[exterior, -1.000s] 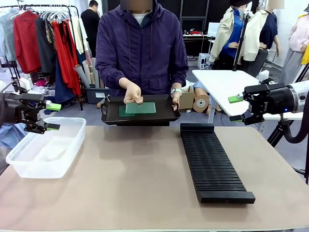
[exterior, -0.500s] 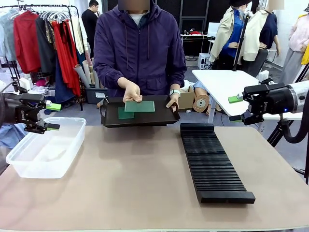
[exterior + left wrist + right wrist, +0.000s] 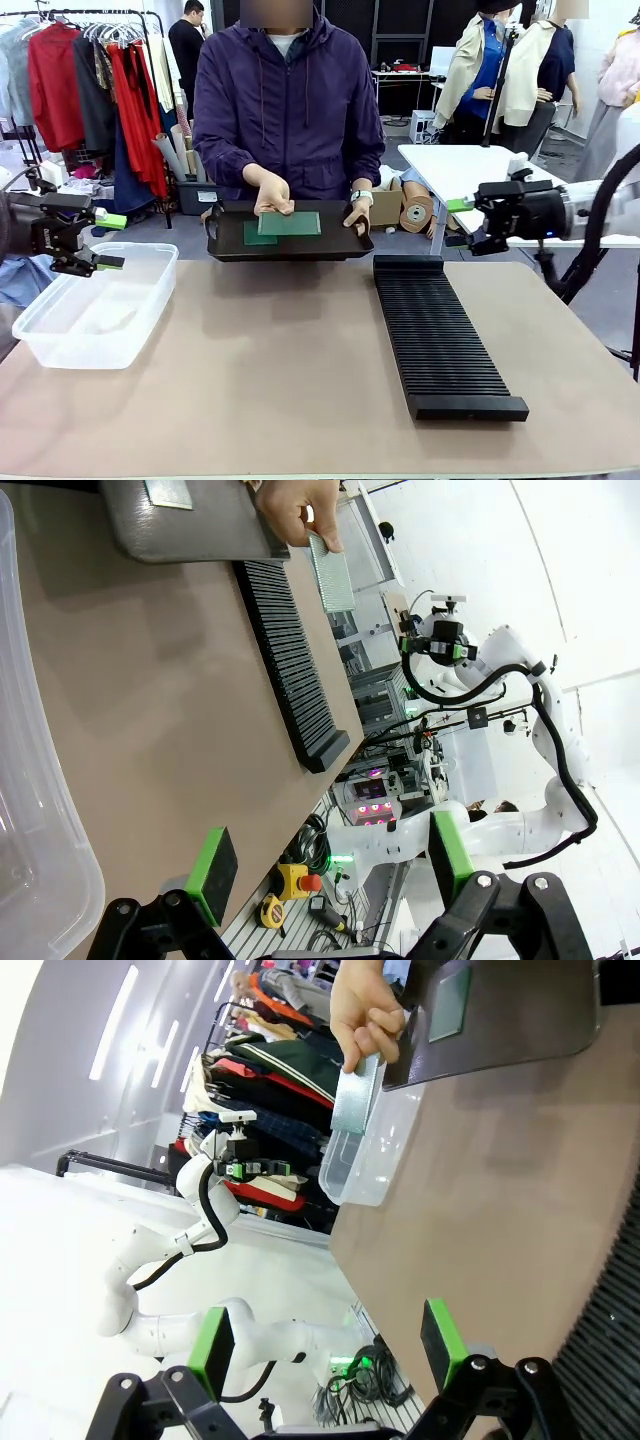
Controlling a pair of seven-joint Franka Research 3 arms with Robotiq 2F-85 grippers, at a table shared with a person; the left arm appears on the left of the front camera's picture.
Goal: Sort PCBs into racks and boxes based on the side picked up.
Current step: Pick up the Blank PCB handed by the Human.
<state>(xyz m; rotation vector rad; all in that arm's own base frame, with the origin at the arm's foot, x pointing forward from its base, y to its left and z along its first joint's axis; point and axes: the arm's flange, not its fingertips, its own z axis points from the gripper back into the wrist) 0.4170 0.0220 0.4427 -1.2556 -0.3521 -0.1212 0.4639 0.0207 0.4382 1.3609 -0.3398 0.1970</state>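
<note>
Left gripper (image 3: 111,241) at mid-left and right gripper (image 3: 458,222) at mid-right both gape empty while a person's hand (image 3: 273,197) holds a PCB upper centre.

Front, two wrists; common table (image 3: 250,370)

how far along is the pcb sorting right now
Done: nothing yet; the rack and the clear tub hold no green boards. In hand: the person's hand is holding one PCB above another lying in the black tray they hold up. To do: all the sorting; the left gripper and right gripper are open, holding nothing, off to either side.
</note>
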